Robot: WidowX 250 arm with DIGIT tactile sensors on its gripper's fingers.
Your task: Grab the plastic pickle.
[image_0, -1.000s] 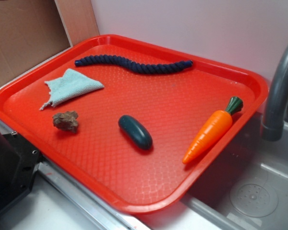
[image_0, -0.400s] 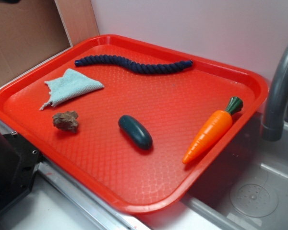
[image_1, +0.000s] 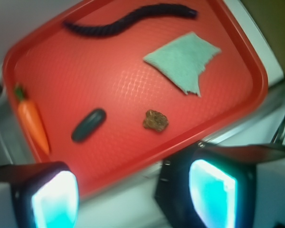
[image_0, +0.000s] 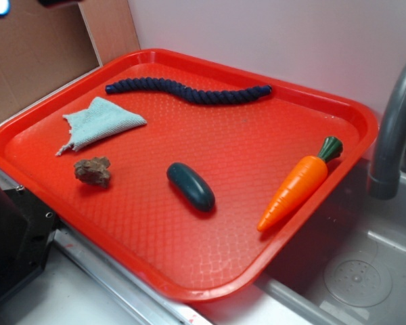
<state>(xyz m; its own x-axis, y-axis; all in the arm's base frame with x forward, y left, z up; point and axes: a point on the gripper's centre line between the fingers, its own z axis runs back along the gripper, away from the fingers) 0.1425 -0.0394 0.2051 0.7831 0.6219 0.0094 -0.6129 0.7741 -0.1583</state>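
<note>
Spread wide, gripper (image_1: pixel 133 190) hovers high up to the left of the glossy dark teal-green plastic pickle (image_0: pixel 190 186) on the red textured tray (image_0: pixel 210 261).

A shiny red plastic tray (image_0: pixel 47 128) has a fine diamond-textured floor. Near its centre lies a smooth, glossy dark teal plastic pickle (image_0: pixel 190 186). At right, an orange plastic carrot with a green top (image_0: pixel 299 183) looks smooth with a soft sheen. A rough, lumpy brown rock (image_0: pixel 93 170) is matt. At left, a pale green woven cloth (image_0: pixel 98 123) looks soft. A twisted navy fibre rope (image_0: pixel 188 91) lies along the top.
</note>
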